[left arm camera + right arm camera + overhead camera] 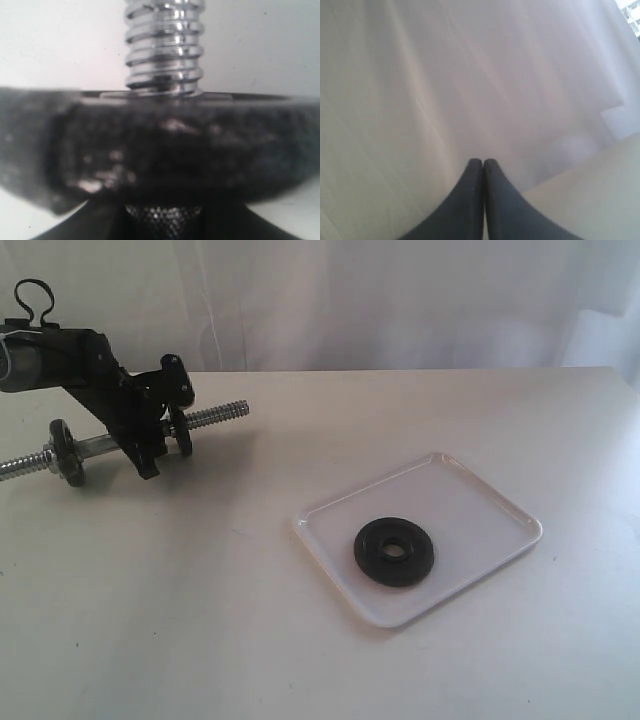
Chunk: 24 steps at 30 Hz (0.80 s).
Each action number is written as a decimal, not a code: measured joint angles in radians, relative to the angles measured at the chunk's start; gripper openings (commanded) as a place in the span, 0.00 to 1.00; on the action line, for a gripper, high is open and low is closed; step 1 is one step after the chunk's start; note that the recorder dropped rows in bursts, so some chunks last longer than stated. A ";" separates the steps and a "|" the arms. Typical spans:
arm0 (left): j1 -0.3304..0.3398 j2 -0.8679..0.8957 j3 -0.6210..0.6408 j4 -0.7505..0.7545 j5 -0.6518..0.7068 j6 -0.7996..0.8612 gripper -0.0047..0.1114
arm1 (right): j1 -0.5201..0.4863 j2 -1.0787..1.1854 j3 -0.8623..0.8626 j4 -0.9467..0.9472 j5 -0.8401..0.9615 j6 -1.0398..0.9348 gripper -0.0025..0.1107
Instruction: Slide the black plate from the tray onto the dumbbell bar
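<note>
- Step in hand: the pick-up has not begun; the plate (395, 551) lies flat in the tray (470, 485), right of the middle of the desk (200, 620), with nothing touching it
- The left tool (148, 445) is closed round the middle of the bar (100, 447), between 2 fitted discs; the bar looks raised off the desk and tilted, its free threaded end pointing towards the tray
- The right tool (483, 167) has its fingers pressed together with nothing between them; it faces a pale curtain (470, 75), not the tray
- Next move, as I judge it: the right tool must come down to the tray, open wide enough for the plate's rim, lift it, turn its hole to face the threaded end and push it along until it meets the inner disc (181, 430); hole and thread must line up closely
- Hard to make out: the right arm is absent from the exterior view, so its place over the desk is unknown
- The left wrist view is filled by the blurred edge of a disc (160, 145) and the thread of the bar (164, 45); the tool's fingers are barely visible there
- The bar's far end is cut off at the exterior view's left edge
</note>
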 measured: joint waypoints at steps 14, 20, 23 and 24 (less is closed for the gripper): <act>0.000 0.000 0.000 0.000 0.000 0.000 0.04 | 0.000 0.000 0.000 0.023 -0.107 0.319 0.02; 0.000 0.000 0.000 -0.008 0.000 0.000 0.04 | 0.000 -0.002 -0.005 -0.010 -0.166 0.307 0.02; 0.000 0.000 0.000 -0.008 0.000 0.000 0.04 | 0.000 0.016 -0.072 -0.014 -0.174 0.214 0.02; 0.000 0.000 0.000 -0.008 0.000 0.000 0.04 | 0.000 0.040 -0.121 -0.016 -0.177 0.179 0.02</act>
